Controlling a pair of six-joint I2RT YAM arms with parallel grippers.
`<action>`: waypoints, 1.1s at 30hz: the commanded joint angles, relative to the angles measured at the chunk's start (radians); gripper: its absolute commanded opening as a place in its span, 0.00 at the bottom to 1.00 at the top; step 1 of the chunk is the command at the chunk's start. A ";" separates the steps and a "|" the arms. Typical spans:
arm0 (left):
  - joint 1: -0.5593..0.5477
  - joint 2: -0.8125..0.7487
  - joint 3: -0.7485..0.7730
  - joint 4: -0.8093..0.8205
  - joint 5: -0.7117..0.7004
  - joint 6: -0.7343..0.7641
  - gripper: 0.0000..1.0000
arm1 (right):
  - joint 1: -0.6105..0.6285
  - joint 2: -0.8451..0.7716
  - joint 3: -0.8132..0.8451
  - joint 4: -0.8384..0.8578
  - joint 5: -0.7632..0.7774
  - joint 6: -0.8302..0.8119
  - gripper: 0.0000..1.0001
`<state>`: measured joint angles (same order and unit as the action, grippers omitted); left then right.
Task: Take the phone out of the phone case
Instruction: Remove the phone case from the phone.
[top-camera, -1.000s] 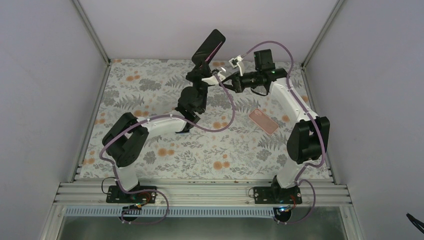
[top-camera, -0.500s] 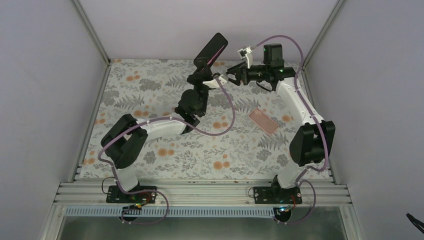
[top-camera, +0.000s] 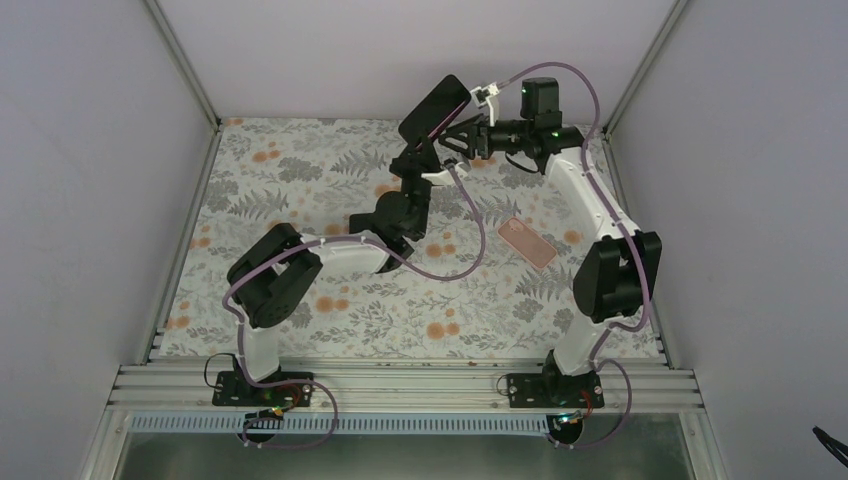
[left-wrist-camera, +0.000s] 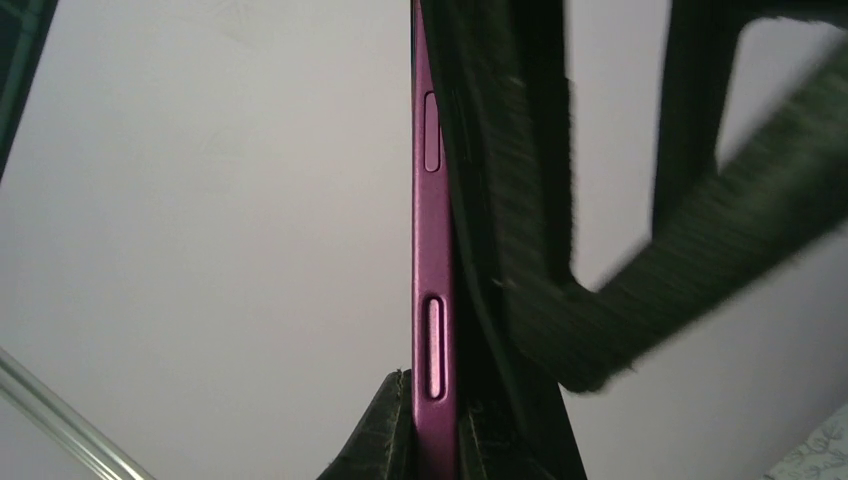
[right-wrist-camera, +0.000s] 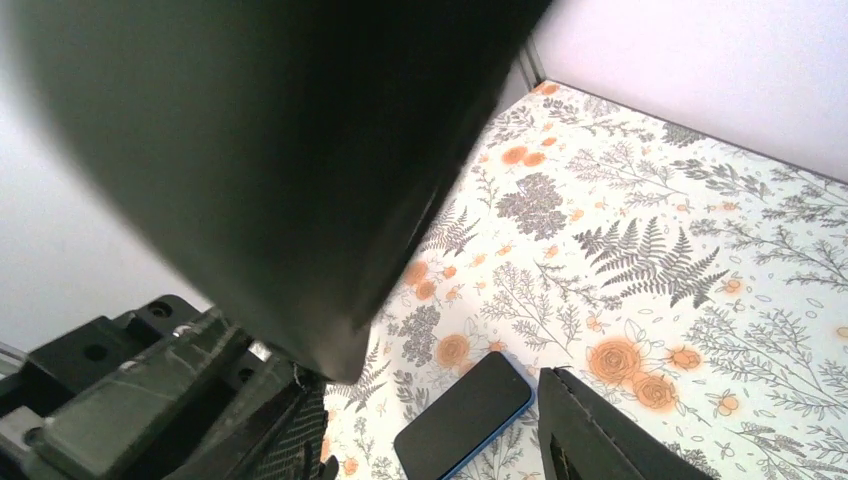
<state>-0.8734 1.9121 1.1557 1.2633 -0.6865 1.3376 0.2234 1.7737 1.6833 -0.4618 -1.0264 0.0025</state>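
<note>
- The left gripper (top-camera: 411, 150) is raised well above the floral cloth (top-camera: 300, 170), and its jaws are clamped on the lower end of the phone (top-camera: 437, 105).
- The phone juts out past those jaws, tilted up toward the back wall. From the left wrist it is seen edge-on, with a magenta rim and two side buttons, and a dark left finger (left-wrist-camera: 385, 445) is pressed against each face at its base.
- I cannot tell whether that magenta rim is the phone's own body or a cover on it.
- The right gripper (top-camera: 458, 137) comes in from the other side, level with the phone's middle. Its jaws stand apart and are clamped on nothing.
- In the left wrist view one right finger (left-wrist-camera: 515, 200) lies against the phone's far face, and the other cannot be made out.
- From the right wrist the phone is a big dark blur over the near jaw, with its corner just beside that jaw's tip.
- A pink phone case (top-camera: 527, 243) lies flat on the cloth, well below and apart from both pairs of jaws.
- Between the right jaws, far down on the cloth, a second dark phone with a blue edge (right-wrist-camera: 465, 414) lies flat.
</note>
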 joint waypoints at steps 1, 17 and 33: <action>-0.003 -0.002 0.056 0.114 -0.004 0.009 0.02 | 0.012 0.024 0.019 0.033 -0.038 0.024 0.53; -0.007 0.051 0.085 0.132 -0.016 0.034 0.02 | 0.014 -0.002 0.009 0.053 -0.111 0.041 0.61; -0.047 0.084 0.093 0.144 -0.017 0.054 0.02 | 0.017 0.019 0.007 0.102 -0.108 0.122 0.68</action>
<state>-0.8871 1.9755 1.2201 1.3708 -0.7273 1.3594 0.2253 1.7912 1.6840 -0.3931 -1.0908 0.0628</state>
